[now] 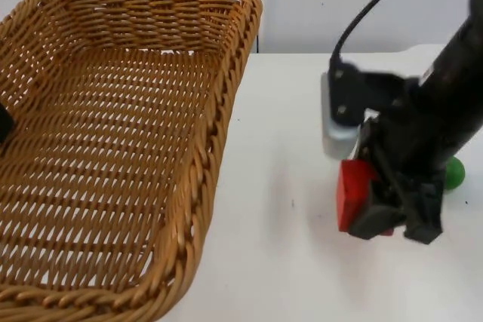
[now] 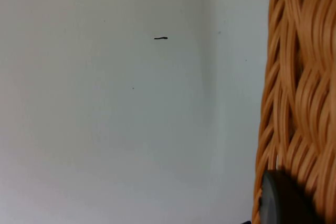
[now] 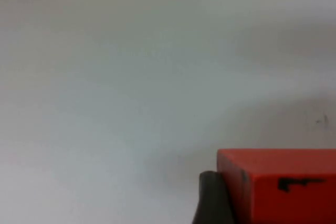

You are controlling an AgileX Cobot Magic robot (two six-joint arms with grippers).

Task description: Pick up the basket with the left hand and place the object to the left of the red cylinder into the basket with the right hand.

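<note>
The woven wicker basket (image 1: 128, 148) is raised close to the top camera and fills the left half of that view. My left gripper (image 1: 4, 122) is shut on its left rim. In the left wrist view a black fingertip (image 2: 286, 203) presses against the basket wall (image 2: 302, 87). My right gripper (image 1: 381, 210) hangs over the table to the right of the basket, shut on a red block (image 1: 353, 194). In the right wrist view the red block (image 3: 283, 187) sits beside one black fingertip (image 3: 212, 200).
A small green object (image 1: 454, 173) lies on the white table (image 1: 279, 186) just behind the right arm, partly hidden by it. A bare strip of table separates the basket from the right gripper.
</note>
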